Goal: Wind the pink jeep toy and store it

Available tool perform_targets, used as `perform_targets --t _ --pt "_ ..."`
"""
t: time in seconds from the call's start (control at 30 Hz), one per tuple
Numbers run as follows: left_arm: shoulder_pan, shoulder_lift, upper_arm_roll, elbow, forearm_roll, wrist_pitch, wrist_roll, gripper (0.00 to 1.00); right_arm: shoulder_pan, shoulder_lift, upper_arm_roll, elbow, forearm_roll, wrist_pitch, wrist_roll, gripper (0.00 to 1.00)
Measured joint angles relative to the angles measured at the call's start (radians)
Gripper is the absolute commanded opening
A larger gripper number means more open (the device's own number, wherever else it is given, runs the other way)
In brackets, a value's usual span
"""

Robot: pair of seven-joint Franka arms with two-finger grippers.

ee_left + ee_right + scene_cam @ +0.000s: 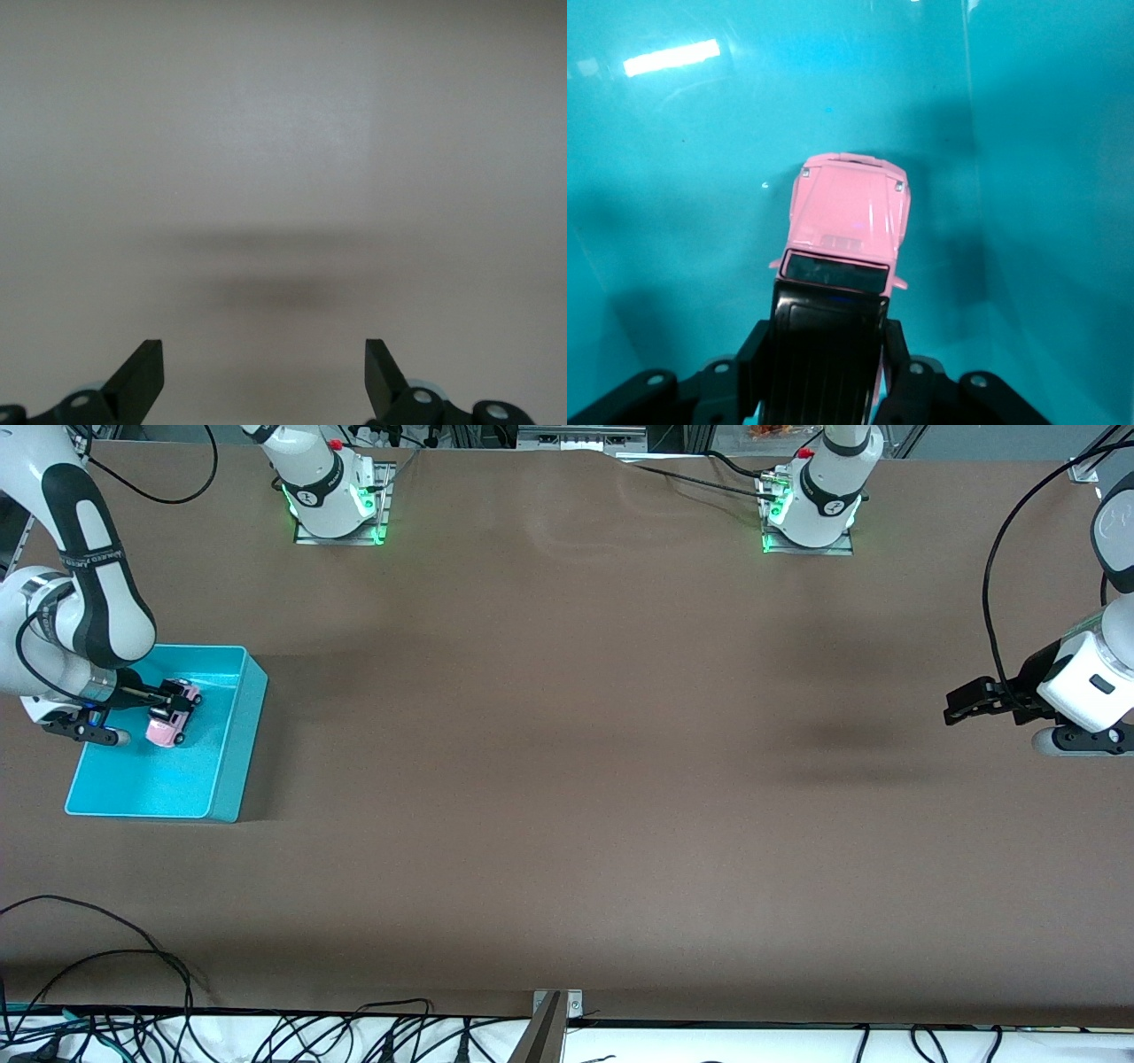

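One pink jeep toy point(168, 724) hangs inside the turquoise bin point(232, 731), clamped by the right gripper point(165, 699); the left gripper point(961, 704) waits open.

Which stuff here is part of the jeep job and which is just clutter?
Job:
- pink jeep toy, held over the bin
- turquoise bin at the right arm's end of the table
- right claw, shut on the jeep

Not in play:
- left claw, open, waiting over bare table
- cables along the table edge nearest the front camera
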Motion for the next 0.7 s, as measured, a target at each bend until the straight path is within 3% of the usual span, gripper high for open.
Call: perform_targets --t 0.07,0.13,0.17,0.23,0.27,0.33,0.43,0.7 --pt "0.0 0.0 0.0 0.0 0.0 0.0 0.0 1.0 0.0 0.009 0.0 -0.005 0.0 0.012 0.0 0.11" --pt "0.0 0.0 0.0 0.0 0.0 0.0 0.0 1.0 0.0 0.019 0.0 -0.008 0.0 0.023 0.0 0.24" --pt "0.0 0.0 0.0 0.0 0.0 0.0 0.0 1.0 0.0 0.023 0.0 -0.009 0.0 0.026 0.0 0.34" --pt "0.0 0.0 0.0 0.0 0.0 0.0 0.0 1.0 0.0 0.032 0.0 -0.009 0.0 0.033 0.0 0.74" --pt "0.0 0.0 0.0 0.0 0.0 0.0 0.0 1.0 0.0 0.033 0.0 -0.009 0.0 0.036 0.0 0.81" --pt "0.0 0.0 0.0 0.0 0.0 0.0 0.0 1.0 0.0 0.031 0.0 -0.008 0.0 0.042 0.0 0.84" --pt "0.0 0.0 0.0 0.0 0.0 0.0 0.0 1.0 0.0 0.036 0.0 -0.01 0.0 0.057 0.006 0.99" --pt "0.0 0.0 0.0 0.0 0.0 0.0 0.0 1.0 0.001 0.046 0.013 -0.013 0.0 0.074 0.044 1.0"
